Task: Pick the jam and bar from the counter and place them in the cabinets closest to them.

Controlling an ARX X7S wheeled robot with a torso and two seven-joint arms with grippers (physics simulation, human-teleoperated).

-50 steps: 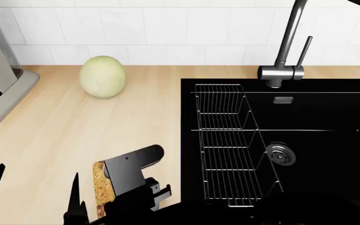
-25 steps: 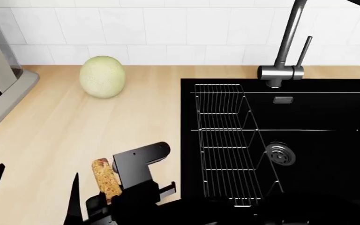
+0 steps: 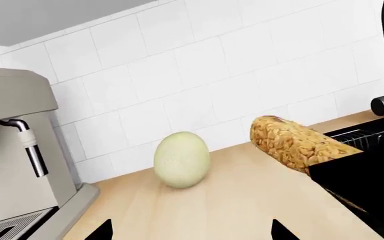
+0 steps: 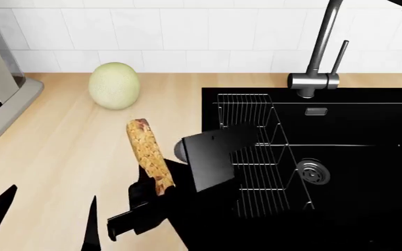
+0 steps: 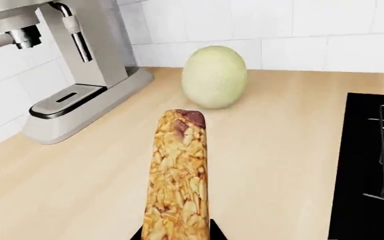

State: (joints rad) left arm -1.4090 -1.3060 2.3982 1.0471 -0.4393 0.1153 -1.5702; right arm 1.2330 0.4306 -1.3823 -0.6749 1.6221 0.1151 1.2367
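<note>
Bar [image 4: 149, 156] clamped at its lower end in the right end effector [image 4: 160, 191], lifted off the tabletop [image 4: 68, 151] beside the sink's [image 4: 368, 130] left edge. Left end effector [image 4: 44, 219] spread apart near the tabletop's front edge. Melon [image 4: 114, 86] at the back edge, coffee machine [image 5: 78, 65] at the left.

A pale-green melon [image 4: 114, 86] sits near the white tiled wall [image 4: 152, 31] in the upper left of the head view — well apart from the black sink [image 4: 355, 157] at right. A wire rack [image 4: 253, 151] lies inside the sink's left part, a dark faucet [image 4: 317, 57] rises behind it, and a grey coffee machine [image 5: 65, 65] stands at the far left edge.
</note>
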